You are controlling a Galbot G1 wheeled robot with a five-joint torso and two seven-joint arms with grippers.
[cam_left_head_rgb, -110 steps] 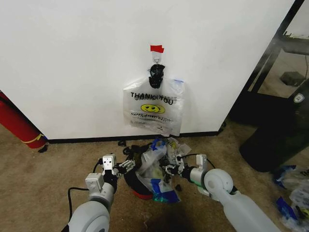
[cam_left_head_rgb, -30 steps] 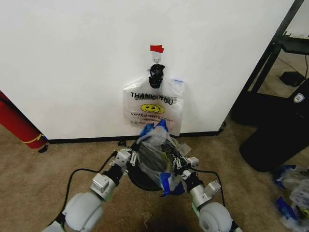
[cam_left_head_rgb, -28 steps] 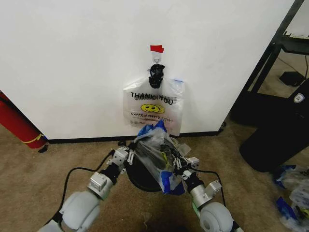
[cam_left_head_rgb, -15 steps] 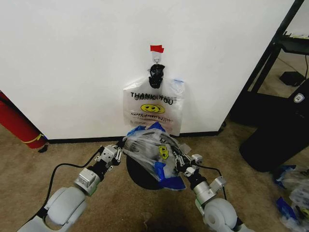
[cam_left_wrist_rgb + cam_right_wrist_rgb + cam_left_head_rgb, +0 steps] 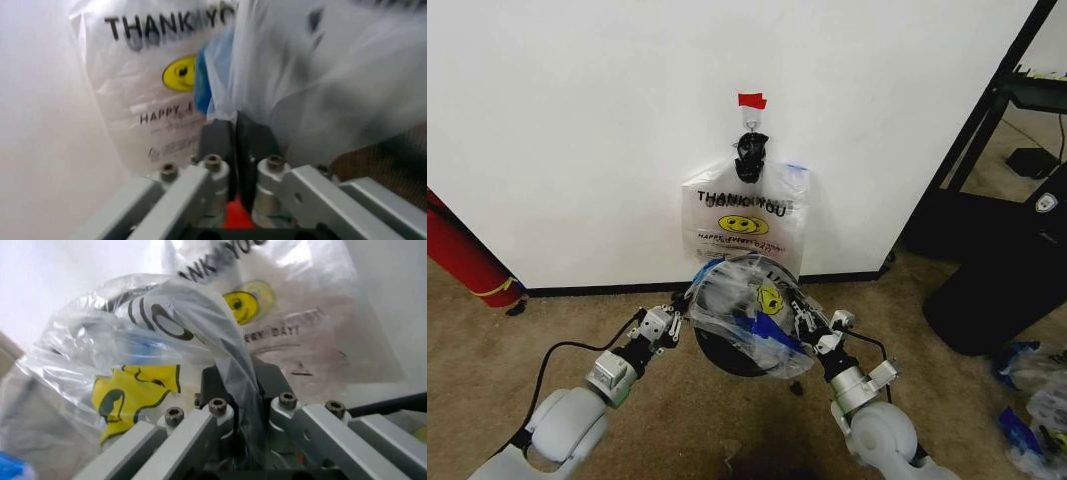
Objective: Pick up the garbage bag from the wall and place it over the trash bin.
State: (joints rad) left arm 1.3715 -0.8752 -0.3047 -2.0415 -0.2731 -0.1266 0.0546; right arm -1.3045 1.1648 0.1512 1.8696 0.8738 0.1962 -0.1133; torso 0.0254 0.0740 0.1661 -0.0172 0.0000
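The garbage bag (image 5: 749, 308), clear plastic with blue patches and a yellow smiley, is stretched wide between my two grippers just in front of the wall (image 5: 577, 120). Under it the round black trash bin (image 5: 720, 352) stands on the carpet, its top partly covered by the plastic. My left gripper (image 5: 673, 322) is shut on the bag's left edge (image 5: 223, 100). The right gripper (image 5: 811, 328) is shut on a twisted strip of the bag (image 5: 227, 345) at its right edge.
A second bag printed THANK YOU (image 5: 745, 232) hangs from the hook (image 5: 750, 124) under red tape (image 5: 751, 100). A red cylinder (image 5: 465, 255) leans at the left. A black cabinet (image 5: 987, 170), a dark container (image 5: 992, 295) and loose bags (image 5: 1032, 395) are on the right.
My grippers moved up, pulling the bag from a bunched bundle into a wide open spread above the bin.
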